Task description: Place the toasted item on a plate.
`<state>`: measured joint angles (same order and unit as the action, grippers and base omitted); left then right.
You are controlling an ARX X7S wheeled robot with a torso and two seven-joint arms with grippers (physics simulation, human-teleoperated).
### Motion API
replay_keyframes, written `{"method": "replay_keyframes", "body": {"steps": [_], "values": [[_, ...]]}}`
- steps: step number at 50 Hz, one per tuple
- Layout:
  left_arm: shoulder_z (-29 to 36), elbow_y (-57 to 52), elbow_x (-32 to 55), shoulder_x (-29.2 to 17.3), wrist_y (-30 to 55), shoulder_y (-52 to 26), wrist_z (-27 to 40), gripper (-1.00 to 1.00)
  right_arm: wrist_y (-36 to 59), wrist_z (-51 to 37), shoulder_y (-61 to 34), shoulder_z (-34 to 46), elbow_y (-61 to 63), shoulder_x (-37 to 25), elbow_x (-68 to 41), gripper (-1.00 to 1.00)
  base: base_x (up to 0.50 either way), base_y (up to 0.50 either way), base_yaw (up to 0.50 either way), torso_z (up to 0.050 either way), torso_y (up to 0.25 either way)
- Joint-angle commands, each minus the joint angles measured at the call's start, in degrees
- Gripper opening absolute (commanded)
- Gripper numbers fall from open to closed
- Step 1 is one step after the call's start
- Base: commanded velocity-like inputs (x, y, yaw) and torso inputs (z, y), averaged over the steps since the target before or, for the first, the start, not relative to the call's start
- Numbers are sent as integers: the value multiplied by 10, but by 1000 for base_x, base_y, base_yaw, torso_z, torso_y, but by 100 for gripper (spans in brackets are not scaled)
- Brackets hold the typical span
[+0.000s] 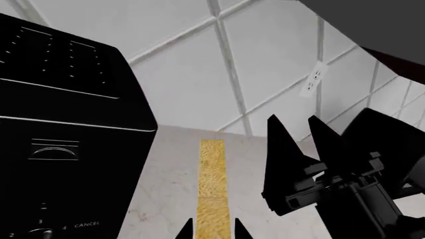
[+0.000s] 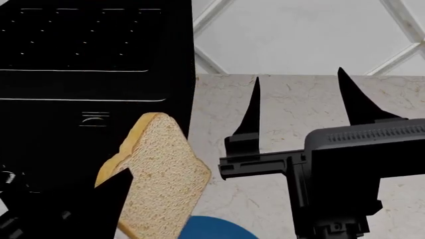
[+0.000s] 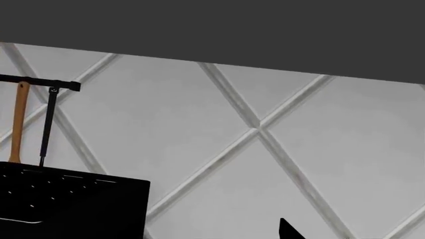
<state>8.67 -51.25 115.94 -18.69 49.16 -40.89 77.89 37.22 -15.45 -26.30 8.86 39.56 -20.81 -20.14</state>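
Gripping bread slice [image 2: 159, 184] between left gripper [image 1: 214, 231] jaws, above blue plate [image 2: 216, 228]; right gripper [image 2: 299, 107] jaws wide, empty.

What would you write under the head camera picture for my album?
Left gripper holds bread slice above blue plate; right gripper open.

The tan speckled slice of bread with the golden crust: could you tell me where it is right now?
In the head view, the bread slice is at lower left, held in the left gripper, in front of the black toaster and just above the blue plate.
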Motion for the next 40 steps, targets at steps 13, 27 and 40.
{"method": "replay_keyframes", "body": {"steps": [13,27,40], "values": [[-13,-12,-47,12,-1,101,-60,-100,-9,-6,13,3,-1,-4,1,100,0,0,0,0,0],[-19,-30,-30,-16,-14,144,-38,-100,-20,-8,21,5,-4,-4,1,100,0,0,0,0,1],[-16,-29,-70,18,-11,199,-84,-100,-16,-12,22,5,-2,-6,-2,100,0,0,0,0,0]]}}
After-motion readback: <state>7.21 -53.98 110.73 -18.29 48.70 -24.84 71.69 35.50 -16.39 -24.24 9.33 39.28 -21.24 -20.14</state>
